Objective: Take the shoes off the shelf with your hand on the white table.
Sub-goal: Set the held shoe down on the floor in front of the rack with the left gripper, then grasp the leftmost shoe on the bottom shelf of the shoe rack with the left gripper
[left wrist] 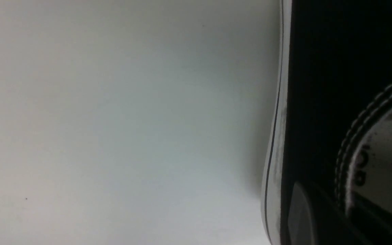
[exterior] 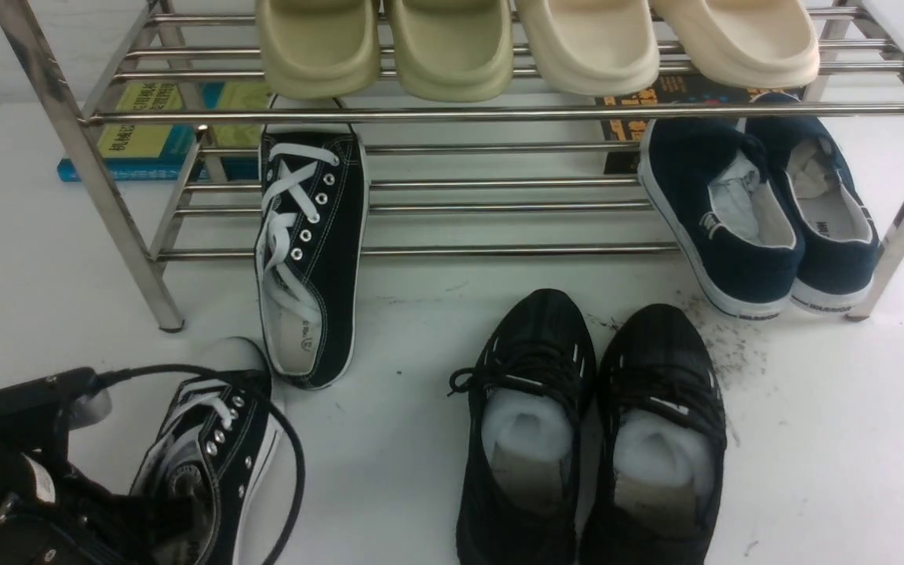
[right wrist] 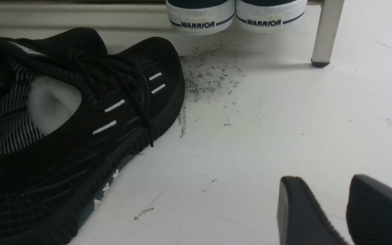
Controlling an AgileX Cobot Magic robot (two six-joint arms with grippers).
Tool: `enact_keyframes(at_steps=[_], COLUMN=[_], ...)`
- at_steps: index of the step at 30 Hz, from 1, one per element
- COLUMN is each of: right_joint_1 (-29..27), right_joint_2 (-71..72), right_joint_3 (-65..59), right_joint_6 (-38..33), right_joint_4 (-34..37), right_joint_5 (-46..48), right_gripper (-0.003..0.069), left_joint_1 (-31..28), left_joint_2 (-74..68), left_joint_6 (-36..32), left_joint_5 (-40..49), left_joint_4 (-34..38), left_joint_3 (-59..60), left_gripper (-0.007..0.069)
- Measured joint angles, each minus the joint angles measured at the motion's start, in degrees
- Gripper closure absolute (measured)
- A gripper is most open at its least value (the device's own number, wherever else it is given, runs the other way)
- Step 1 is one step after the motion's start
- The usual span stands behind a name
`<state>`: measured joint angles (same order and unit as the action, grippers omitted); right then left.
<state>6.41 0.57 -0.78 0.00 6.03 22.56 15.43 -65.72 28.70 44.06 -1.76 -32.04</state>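
Reading "WARRIOR", navy heels [right wrist: 201, 21] are seen; blk sneaker [exterior: 236, 455] is pinched by L tool [left wrist: 318, 197], R tool [right wrist: 322, 178] is spread.

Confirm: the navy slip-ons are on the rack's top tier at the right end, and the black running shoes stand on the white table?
Wrong tier: the front view shows the navy slip-ons on the rack's lower tier. They are at the right end, and the black running shoes do stand on the white table.

Olive clogs [exterior: 452, 55] beside cream clogs [exterior: 605, 47]; navy slip-ons [exterior: 734, 212] below.
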Motion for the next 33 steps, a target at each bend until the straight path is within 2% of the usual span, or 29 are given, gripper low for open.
enact_keyframes(at_steps=[8, 12, 13, 14, 15, 19, 24, 27, 33], right_joint_1=[0.00, 0.00, 0.00, 0.00, 0.00, 0.00, 0.00, 0.00, 0.00], right_joint_2=[0.00, 0.00, 0.00, 0.00, 0.00, 0.00, 0.00, 0.00, 0.00], right_joint_3=[0.00, 0.00, 0.00, 0.00, 0.00, 0.00, 0.00, 0.00, 0.00], right_joint_6=[0.00, 0.00, 0.00, 0.00, 0.00, 0.00, 0.00, 0.00, 0.00], right_joint_4=[0.13, 0.13, 0.13, 0.13, 0.13, 0.13, 0.13, 0.13, 0.13], right_joint_5=[0.00, 0.00, 0.00, 0.00, 0.00, 0.00, 0.00, 0.00, 0.00], right_gripper=[0.0421, 0.0421, 0.0421, 0.0421, 0.0421, 0.0421, 0.0421, 0.0421, 0.0421], left_joint_1=[0.00, 0.11, 0.11, 0.11, 0.11, 0.11, 0.11, 0.11, 0.11], left_joint_2=[-0.71, -1.65, -2.35, -2.31, -2.49, -1.81, -0.40, -0.35, -5.27], left_joint_6=[1.08, 1.16, 1.15, 1.15, 1.21, 1.26, 1.26, 1.21, 1.10], left_joint_5=[-3.17, -7.91, -8.70, -8.80, -9.04, -7.58, -3.34, -2.48, -8.70], left_joint_4=[-2.49, -2.54, -2.54, -2.54, -2.60, -3.45, -4.71, -5.67, -6.33], left_joint_3=[0.20, 0.00, -0.03, -0.03, -0.07, -2.14, -10.27, -15.85, -19.51], left_gripper=[0.0578, 0.0507, 0.0454, 0.0447, 0.0393, 0.0278, 0.0228, 0.0223, 0.0214])
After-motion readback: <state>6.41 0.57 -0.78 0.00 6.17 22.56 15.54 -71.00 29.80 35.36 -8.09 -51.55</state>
